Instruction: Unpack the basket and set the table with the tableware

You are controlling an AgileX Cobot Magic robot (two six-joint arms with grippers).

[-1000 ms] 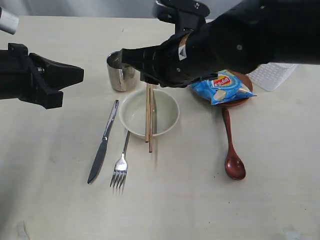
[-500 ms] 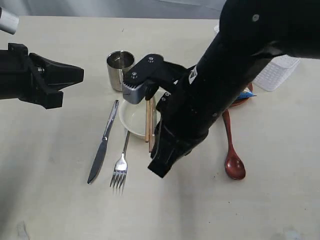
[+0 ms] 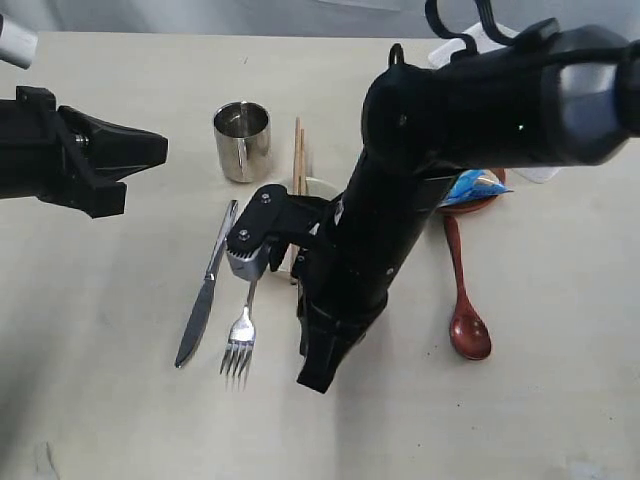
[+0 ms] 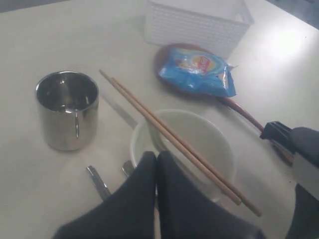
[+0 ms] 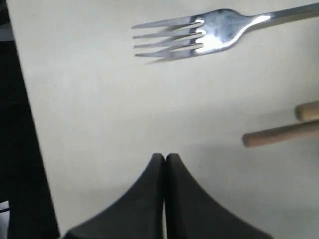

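The cream bowl (image 4: 199, 144) stands mid-table with the wooden chopsticks (image 4: 174, 139) lying across its rim. Around it are the steel cup (image 3: 242, 140), the knife (image 3: 205, 285), the fork (image 3: 240, 340) and the reddish-brown spoon (image 3: 465, 300). My right arm covers most of the bowl in the exterior view. My right gripper (image 3: 312, 380) is shut and empty, low over bare table (image 3: 100, 400) just past the fork's tines (image 5: 169, 37). My left gripper (image 3: 160, 150) hovers at the left, shut and empty. The white basket (image 4: 194, 25) sits at the back.
A blue snack bag (image 4: 197, 72) lies on the brown plate (image 4: 159, 57) in front of the basket, by the spoon's handle. The right arm's dark body (image 3: 400, 220) stretches across the middle of the table.
My right arm has swung from the chopsticks' far end above the bowl down towards the table's front, and its jaws have shut. The chopsticks stay across the bowl. The left arm has not moved.
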